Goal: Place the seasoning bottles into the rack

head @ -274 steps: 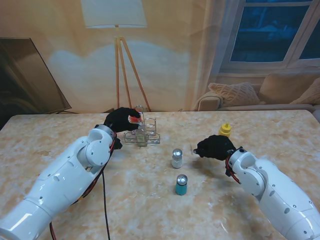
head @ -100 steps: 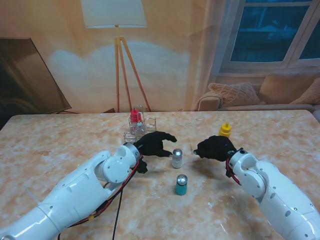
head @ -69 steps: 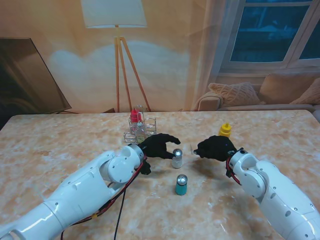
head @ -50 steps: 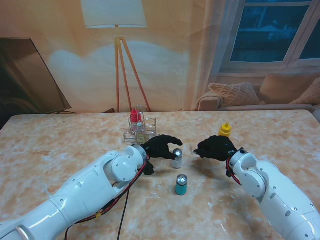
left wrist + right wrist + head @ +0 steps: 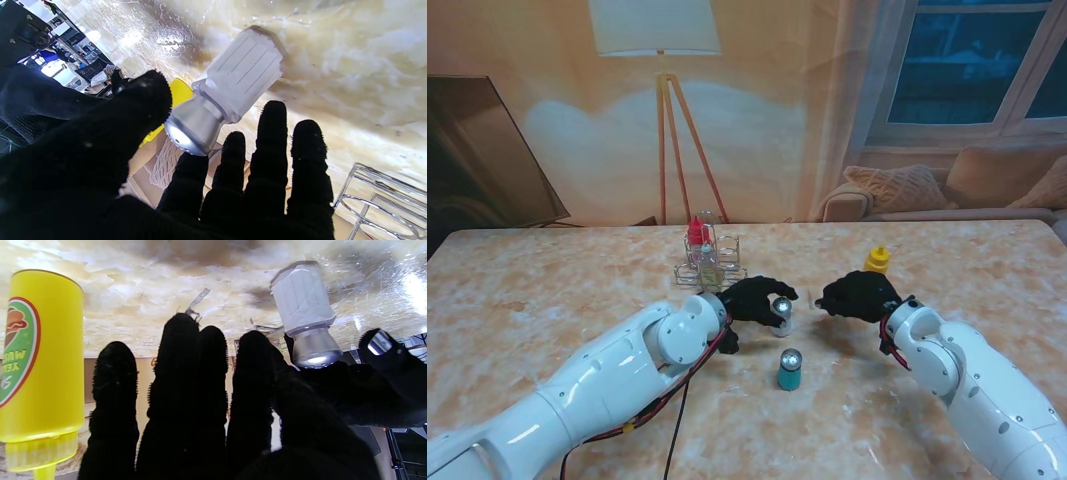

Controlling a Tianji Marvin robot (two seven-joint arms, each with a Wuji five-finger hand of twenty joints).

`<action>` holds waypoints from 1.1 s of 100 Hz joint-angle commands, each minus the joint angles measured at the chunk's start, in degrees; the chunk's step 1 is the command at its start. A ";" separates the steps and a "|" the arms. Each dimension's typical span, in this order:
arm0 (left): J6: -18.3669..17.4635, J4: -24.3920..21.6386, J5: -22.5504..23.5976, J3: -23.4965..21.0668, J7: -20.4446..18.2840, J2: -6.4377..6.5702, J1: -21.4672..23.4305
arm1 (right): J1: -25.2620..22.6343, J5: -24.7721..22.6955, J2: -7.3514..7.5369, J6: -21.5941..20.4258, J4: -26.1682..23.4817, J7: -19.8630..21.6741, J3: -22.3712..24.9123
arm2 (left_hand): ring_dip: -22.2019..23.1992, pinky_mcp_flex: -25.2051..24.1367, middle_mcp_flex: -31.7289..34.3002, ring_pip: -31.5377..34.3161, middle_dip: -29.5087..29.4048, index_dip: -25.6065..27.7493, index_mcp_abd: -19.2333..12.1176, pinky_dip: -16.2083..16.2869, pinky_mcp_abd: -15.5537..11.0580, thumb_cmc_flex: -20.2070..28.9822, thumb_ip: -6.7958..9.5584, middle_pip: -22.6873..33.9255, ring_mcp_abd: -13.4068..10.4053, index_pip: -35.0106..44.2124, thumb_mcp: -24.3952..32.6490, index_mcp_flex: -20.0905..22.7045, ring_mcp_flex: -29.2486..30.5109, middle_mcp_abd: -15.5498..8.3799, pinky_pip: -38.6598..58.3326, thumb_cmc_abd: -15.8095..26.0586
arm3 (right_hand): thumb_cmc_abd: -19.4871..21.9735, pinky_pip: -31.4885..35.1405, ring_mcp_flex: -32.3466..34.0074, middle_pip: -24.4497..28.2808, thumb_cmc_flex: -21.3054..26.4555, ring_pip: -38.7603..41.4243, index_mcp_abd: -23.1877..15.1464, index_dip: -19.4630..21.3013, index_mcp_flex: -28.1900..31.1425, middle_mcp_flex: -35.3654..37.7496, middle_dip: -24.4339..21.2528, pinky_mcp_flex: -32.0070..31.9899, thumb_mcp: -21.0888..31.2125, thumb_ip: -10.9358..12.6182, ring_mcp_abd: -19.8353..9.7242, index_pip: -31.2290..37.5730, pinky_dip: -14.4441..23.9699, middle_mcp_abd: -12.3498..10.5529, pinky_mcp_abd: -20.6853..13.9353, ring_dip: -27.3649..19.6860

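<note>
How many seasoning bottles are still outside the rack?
3: white shaker at the left hand, teal one nearer me, yellow bottle behind the right hand.

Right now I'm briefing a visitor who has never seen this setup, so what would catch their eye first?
Probably the black-gloved left hand at the table's middle, its fingers curling around the white shaker with the silver cap. Next, the yellow mustard bottle standing just beyond the right hand, and the wire rack farther from me, already holding a red-capped bottle.
</note>
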 commanded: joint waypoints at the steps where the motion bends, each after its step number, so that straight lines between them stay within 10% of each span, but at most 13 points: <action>1: -0.27 0.22 -0.08 0.09 -0.50 -0.56 -0.16 | -0.53 -0.23 -0.12 0.01 -0.27 0.77 -0.12 | 2.13 0.73 0.81 2.08 1.30 1.14 -1.97 0.96 -1.27 -0.51 0.71 1.44 -1.92 2.62 2.37 -0.15 2.32 -1.55 1.19 -2.08 | -0.56 0.10 0.84 0.37 -0.33 0.21 -1.34 -0.33 0.96 0.51 0.15 -0.14 1.54 -1.76 -1.39 0.60 0.75 -0.18 0.20 -0.30; 63: 0.00 1.07 0.34 0.71 1.93 -1.62 -0.10 | -0.67 -0.32 -0.11 0.11 -0.43 0.81 0.02 | 8.30 9.21 13.02 9.90 5.88 7.47 -6.29 2.38 -6.52 5.26 1.43 11.02 -9.12 22.53 0.48 6.08 13.01 -6.03 8.97 1.20 | -0.52 0.09 0.91 0.36 -0.29 0.23 -1.26 -0.33 0.95 0.53 0.15 -0.15 1.47 -1.75 -1.42 0.55 0.78 -0.10 0.21 -0.30; 72: -0.07 1.20 0.23 0.78 1.94 -1.69 -0.15 | -0.66 -0.36 -0.11 0.10 -0.42 0.80 0.02 | 8.64 9.86 14.36 10.31 6.75 7.21 -7.49 2.45 -6.79 8.22 -3.00 12.11 -9.44 25.57 -2.43 6.84 13.78 -6.21 9.51 0.24 | -0.54 0.08 0.82 0.36 -0.30 0.19 -1.31 -0.33 0.93 0.55 0.15 -0.18 1.45 -1.77 -1.44 0.54 0.78 -0.14 0.23 -0.31; 85: 0.06 1.17 0.34 0.66 2.23 -1.72 -0.06 | -0.69 -0.40 -0.11 0.11 -0.42 0.73 0.07 | 9.27 11.20 16.47 11.45 7.65 6.17 -8.65 2.43 -7.58 12.38 -4.98 13.72 -10.30 30.02 -6.22 7.71 15.32 -6.30 10.32 -0.33 | -0.49 0.07 0.83 0.31 -0.28 0.18 -1.24 -0.32 0.96 0.48 0.14 -0.19 1.46 -1.75 -1.43 0.55 0.78 -0.08 0.21 -0.32; 110: 1.30 0.48 0.55 -0.04 3.36 -1.83 0.48 | -0.70 -0.42 -0.11 0.11 -0.41 0.66 0.10 | 12.80 14.75 26.47 12.26 17.95 1.46 -10.11 1.95 -7.91 20.57 -2.82 7.29 -11.19 39.14 -14.43 10.54 19.96 -5.64 12.36 3.55 | -0.50 0.06 0.89 0.36 -0.28 0.24 -1.32 -0.31 0.92 0.48 0.16 -0.19 1.40 -1.76 -1.46 0.53 0.79 0.01 0.18 -0.30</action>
